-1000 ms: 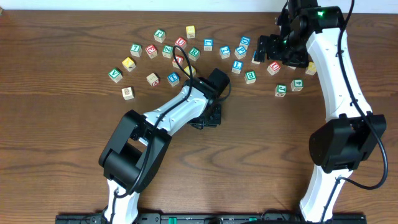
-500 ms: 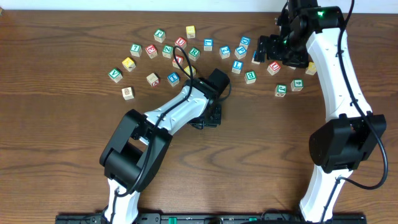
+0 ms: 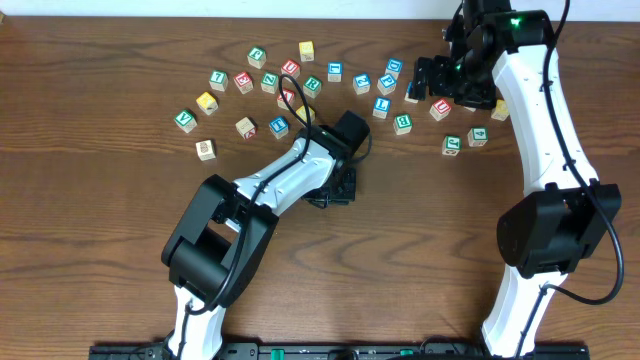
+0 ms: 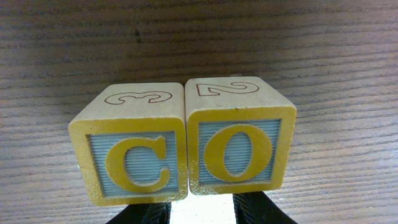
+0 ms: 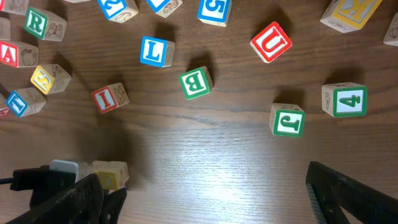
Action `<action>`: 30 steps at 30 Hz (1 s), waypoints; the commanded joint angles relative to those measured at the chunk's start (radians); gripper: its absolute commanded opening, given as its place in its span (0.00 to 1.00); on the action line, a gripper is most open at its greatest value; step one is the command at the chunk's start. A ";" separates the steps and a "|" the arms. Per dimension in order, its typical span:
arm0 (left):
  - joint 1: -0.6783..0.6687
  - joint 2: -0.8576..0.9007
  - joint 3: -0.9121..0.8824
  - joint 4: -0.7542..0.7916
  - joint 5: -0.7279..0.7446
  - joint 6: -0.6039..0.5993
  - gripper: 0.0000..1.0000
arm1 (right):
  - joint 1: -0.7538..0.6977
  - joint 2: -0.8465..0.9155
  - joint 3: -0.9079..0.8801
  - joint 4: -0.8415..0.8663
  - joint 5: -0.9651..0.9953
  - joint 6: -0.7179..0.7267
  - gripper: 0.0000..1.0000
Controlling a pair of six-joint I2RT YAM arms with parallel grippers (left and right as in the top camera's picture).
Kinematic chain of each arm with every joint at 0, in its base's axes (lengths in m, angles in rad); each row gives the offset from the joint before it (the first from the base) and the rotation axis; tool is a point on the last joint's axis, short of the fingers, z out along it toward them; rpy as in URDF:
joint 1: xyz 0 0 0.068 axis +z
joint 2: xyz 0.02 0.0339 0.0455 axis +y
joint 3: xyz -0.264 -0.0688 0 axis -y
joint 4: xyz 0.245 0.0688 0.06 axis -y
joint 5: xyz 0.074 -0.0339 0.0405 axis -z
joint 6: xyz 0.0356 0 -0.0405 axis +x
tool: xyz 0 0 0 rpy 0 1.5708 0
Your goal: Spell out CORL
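1. The C cube and the O cube stand side by side on the table with their side faces touching. From the left wrist camera, C is to the left of O. Each shows a yellow letter in a yellow frame, and the faces above these in the picture carry an outlined 3 and 2.
2. Both sit right at the tips of the left gripper. One of its fingers shows at the C cube's near edge and the other at the O cube's. The seam between the cubes lines up with the gap between the fingers.
3. The left fingers are slightly parted, with a gap narrower than a cube and neither cube in it, so they grasp nothing. Whether the tips touch the cubes cannot be told.
4. The L cube, white with a blue letter, lies well ahead of the right gripper. The R cube, with a green letter, lies farther out, beyond the finger at the picture's left edge.
5. The right fingers are spread wide, with only bare wood between them, and they grasp nothing.
6. Also ahead of those fingers are a green B cube just beside L, a red U cube, a green J cube and a green 4 cube.
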 commanded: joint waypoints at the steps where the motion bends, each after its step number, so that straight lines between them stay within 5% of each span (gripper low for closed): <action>1: 0.015 0.013 -0.004 -0.002 -0.012 -0.013 0.33 | -0.002 0.007 0.021 -0.006 0.001 0.004 0.99; 20: 0.022 0.003 0.018 -0.033 0.015 -0.003 0.25 | -0.002 0.007 0.021 -0.011 0.001 0.003 0.99; 30: 0.030 -0.158 0.060 -0.073 0.007 0.060 0.25 | -0.002 0.007 0.021 -0.014 0.002 0.003 0.99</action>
